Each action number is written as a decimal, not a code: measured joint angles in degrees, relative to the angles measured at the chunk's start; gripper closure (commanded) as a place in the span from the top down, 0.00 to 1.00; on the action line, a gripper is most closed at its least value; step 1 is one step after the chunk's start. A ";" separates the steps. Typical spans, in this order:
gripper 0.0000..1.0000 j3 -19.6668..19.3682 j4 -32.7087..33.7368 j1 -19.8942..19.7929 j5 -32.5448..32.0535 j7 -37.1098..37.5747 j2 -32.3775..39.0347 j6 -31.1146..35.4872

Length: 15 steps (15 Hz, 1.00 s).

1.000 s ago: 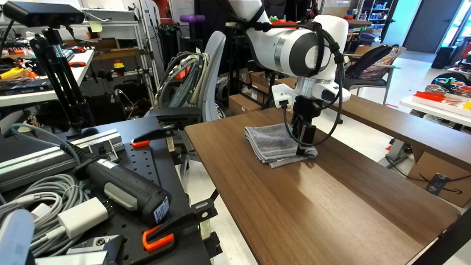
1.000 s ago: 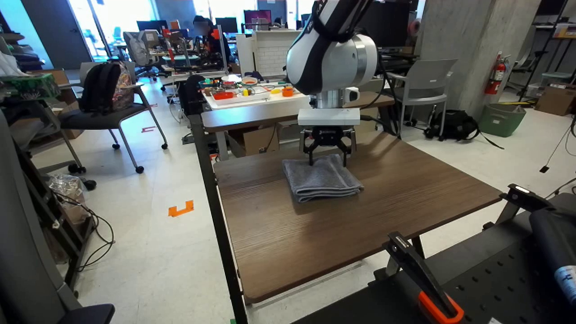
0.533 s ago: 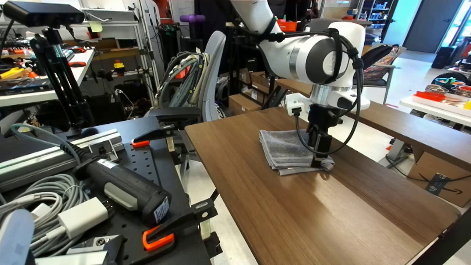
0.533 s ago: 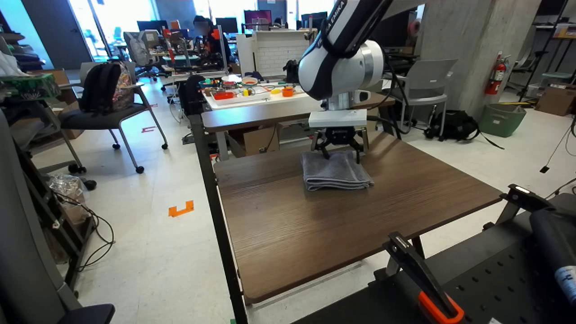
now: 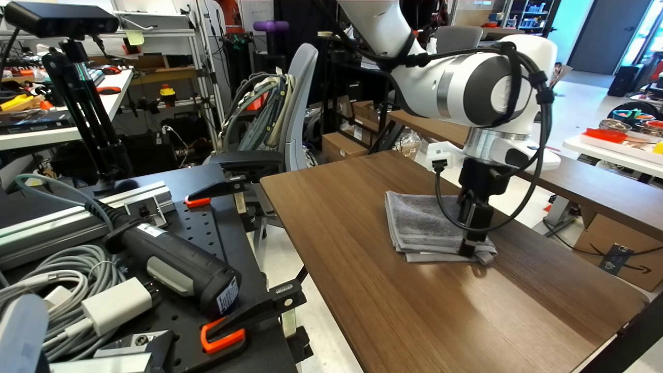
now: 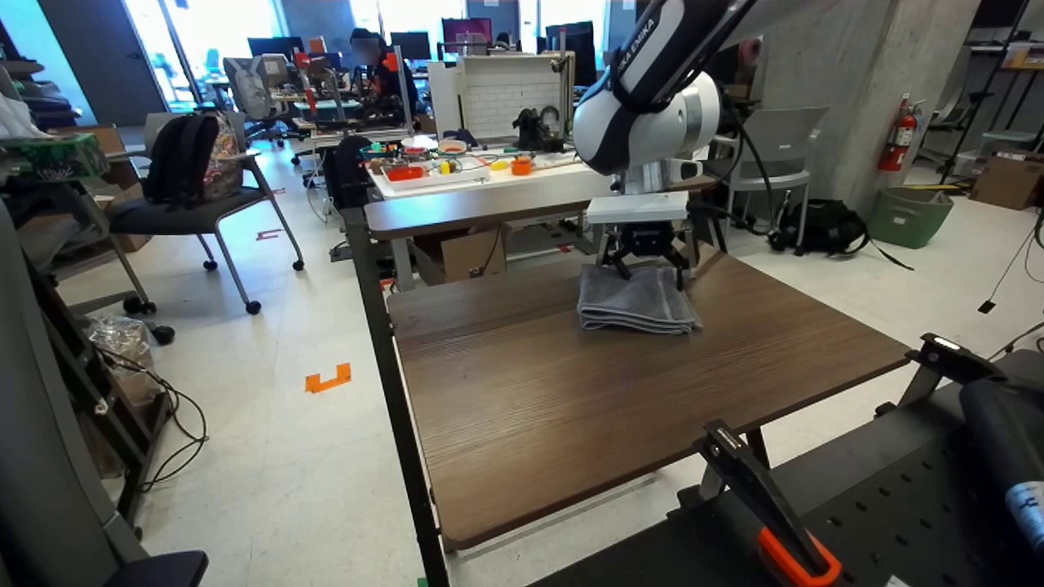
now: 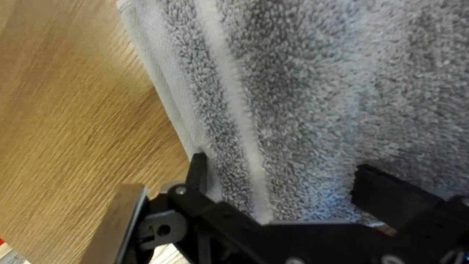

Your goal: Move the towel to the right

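Observation:
The towel [image 5: 420,221] is a grey folded cloth lying flat on the brown wooden table [image 5: 440,321]. It also shows in an exterior view [image 6: 626,303], with its layered edges facing the camera. My gripper [image 6: 652,280] points down with both fingertips on the towel near its far side. In the wrist view, the gripper [image 7: 280,165] has its black fingers wide apart. The towel [image 7: 311,91] spreads flat under and between them, and one finger rests close to its pale hemmed edge. In an exterior view, a towel corner bunches slightly beside the near fingertip.
A black perforated bench [image 5: 207,233] with orange-tipped clamps [image 5: 222,336], a scanner-like tool [image 5: 176,264] and coiled cables stands beside the table. A second wooden table [image 6: 457,210] runs behind. A black post [image 6: 383,350] stands at one table end.
The gripper and the towel have slid together across the table, rightward in both exterior views. The fingers stay apart on the towel, and its corner has bunched a little.

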 measured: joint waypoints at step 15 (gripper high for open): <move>1.00 0.70 7.16 -8.57 1.03 4.35 2.51 -5.06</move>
